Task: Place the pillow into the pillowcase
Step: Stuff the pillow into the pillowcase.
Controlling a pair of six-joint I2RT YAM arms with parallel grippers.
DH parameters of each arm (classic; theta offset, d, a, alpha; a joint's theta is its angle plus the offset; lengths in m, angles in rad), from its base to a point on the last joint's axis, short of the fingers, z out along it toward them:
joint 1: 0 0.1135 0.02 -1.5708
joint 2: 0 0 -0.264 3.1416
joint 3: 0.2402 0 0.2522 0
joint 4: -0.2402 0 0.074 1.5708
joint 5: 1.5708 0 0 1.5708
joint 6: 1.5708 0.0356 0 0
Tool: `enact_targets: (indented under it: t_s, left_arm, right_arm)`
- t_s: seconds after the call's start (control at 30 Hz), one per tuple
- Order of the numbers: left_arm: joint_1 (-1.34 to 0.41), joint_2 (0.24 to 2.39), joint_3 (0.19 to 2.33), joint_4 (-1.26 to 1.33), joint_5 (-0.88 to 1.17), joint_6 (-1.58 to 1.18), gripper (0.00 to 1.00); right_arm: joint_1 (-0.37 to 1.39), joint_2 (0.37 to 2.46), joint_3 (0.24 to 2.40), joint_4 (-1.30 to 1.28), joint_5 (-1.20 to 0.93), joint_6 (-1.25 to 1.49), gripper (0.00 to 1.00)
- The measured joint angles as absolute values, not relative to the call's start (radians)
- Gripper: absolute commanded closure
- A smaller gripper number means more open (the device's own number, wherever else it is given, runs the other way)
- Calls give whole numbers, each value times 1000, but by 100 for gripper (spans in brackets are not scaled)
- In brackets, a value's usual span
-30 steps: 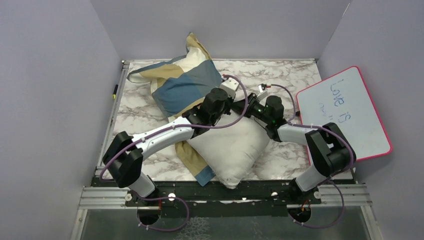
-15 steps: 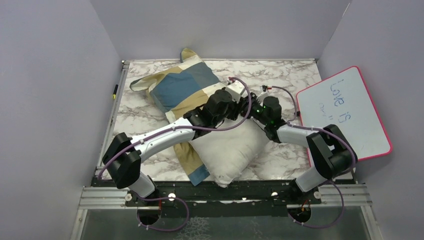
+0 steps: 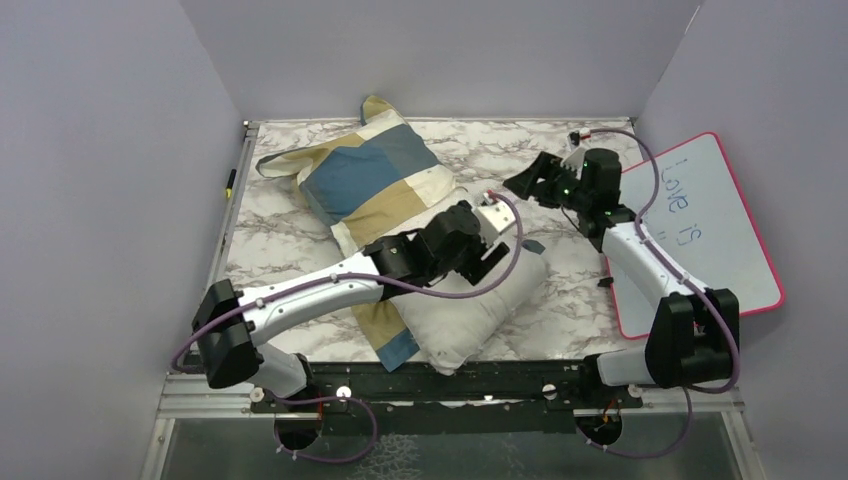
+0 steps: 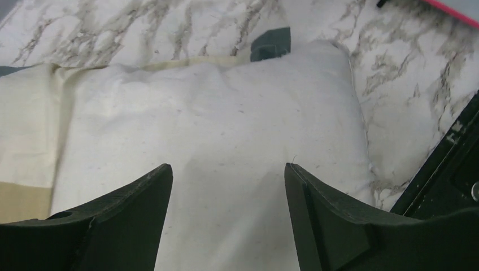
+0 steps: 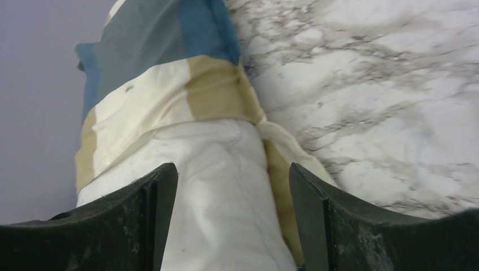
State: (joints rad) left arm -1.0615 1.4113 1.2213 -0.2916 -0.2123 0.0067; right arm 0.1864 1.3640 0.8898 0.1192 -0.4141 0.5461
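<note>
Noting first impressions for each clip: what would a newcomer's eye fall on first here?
The plump white pillow at the centre, far end inside the blue, tan and cream pillowcase, near end bare. The left hand hovers open over the bare end; the right hand, open too, is raised to its right. A pink-rimmed whiteboard sits at the right edge.

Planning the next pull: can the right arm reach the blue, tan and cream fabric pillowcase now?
Probably yes: the right gripper is open and faces the pillowcase, with nothing but marbled tabletop between them.
</note>
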Motion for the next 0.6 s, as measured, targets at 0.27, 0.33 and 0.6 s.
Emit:
enact_targets:
  t_s: [0.27,0.33,0.6]
  left_arm:
    - [-1216,1705,1435,-424,-331,94,2]
    - [-1238,1763,1478,-442,-365,109,2]
    - [-1264,1907,1495,-464,-543,161,100]
  right_arm:
    - [85,1451,929,-30,-500,428,21]
    - [82,1469,913,-50,-515,424,20]
    - [68,1483,898,-55,-543,425,19]
